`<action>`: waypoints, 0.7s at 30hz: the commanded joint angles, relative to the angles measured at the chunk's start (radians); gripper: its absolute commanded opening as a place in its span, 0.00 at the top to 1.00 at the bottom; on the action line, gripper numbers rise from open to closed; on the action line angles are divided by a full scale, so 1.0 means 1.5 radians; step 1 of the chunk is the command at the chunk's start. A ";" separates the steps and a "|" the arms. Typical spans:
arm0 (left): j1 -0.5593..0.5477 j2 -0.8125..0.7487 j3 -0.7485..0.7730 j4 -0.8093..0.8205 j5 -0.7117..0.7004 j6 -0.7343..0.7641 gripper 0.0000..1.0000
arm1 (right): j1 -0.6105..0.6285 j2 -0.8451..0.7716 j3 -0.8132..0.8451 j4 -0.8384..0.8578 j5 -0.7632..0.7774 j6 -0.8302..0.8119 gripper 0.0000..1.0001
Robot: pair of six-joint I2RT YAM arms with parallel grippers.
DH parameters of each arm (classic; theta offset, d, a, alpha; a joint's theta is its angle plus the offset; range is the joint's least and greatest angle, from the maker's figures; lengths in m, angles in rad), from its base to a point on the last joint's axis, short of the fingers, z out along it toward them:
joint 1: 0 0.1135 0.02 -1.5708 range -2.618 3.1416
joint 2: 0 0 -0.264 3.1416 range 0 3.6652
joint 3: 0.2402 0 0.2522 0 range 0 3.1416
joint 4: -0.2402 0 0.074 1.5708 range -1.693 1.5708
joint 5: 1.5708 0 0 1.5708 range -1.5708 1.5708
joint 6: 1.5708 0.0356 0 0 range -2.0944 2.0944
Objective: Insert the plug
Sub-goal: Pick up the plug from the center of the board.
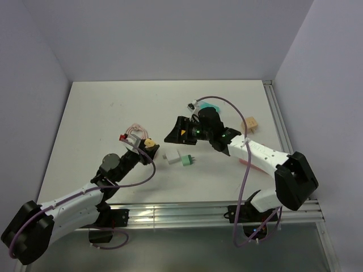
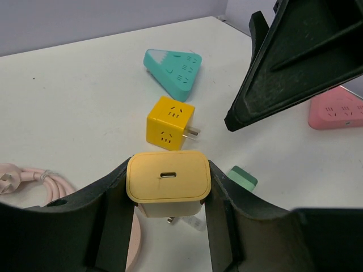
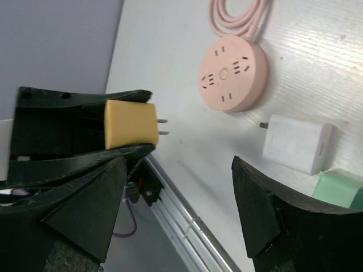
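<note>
Three short prongs stick out of one side of the plug (image 1: pixel 188 161), so keep your fingers off that side and pinch the mint-green body across its flat flanks. You should expect a light, rigid plastic block. It looks smooth enough to skid or twist under an off-centre pinch, and small enough to tip.

It lies near the middle of the table (image 1: pixel 102 113), just beside the white block (image 1: pixel 171 157), which crowds its left end. Whether the two touch cannot be told. The far and near sides look freer for your fingers.

Your right gripper (image 1: pixel 180 131) hangs just behind the pair, jaws spread wide with nothing between them. Your left gripper (image 2: pixel 168 187) is clamped on the orange-yellow charger (image 2: pixel 168 170), close to the white block, so the two arms have little room between them.

Farther right, the yellow cube (image 2: pixel 169 123) and the teal triangular socket (image 2: pixel 173 68) stand well apart from the plug. The pink round socket (image 3: pixel 232 74) lies to its left.
</note>
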 commanded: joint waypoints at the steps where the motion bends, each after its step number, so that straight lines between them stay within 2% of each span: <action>1: 0.005 -0.002 0.031 -0.007 -0.020 0.024 0.99 | 0.001 0.022 0.010 0.007 0.017 -0.027 0.19; 6: 0.020 -0.025 0.019 -0.030 -0.023 0.026 0.98 | 0.004 0.071 0.035 -0.007 0.031 -0.064 0.21; 10: 0.079 -0.037 0.022 -0.048 0.000 0.001 1.00 | 0.017 0.118 0.047 -0.009 0.072 -0.089 0.21; 14: 0.105 -0.045 0.029 -0.063 -0.023 -0.015 1.00 | 0.050 0.156 0.084 -0.033 0.135 -0.134 0.13; 18: 0.119 -0.078 0.015 -0.074 -0.102 -0.039 1.00 | 0.113 0.197 0.141 -0.068 0.221 -0.183 0.12; 20: 0.124 -0.103 0.003 -0.077 -0.138 -0.062 1.00 | 0.129 0.224 0.174 -0.076 0.229 -0.195 0.12; 21: 0.124 -0.109 -0.001 -0.084 -0.188 -0.070 1.00 | 0.134 0.232 0.185 -0.076 0.232 -0.199 0.11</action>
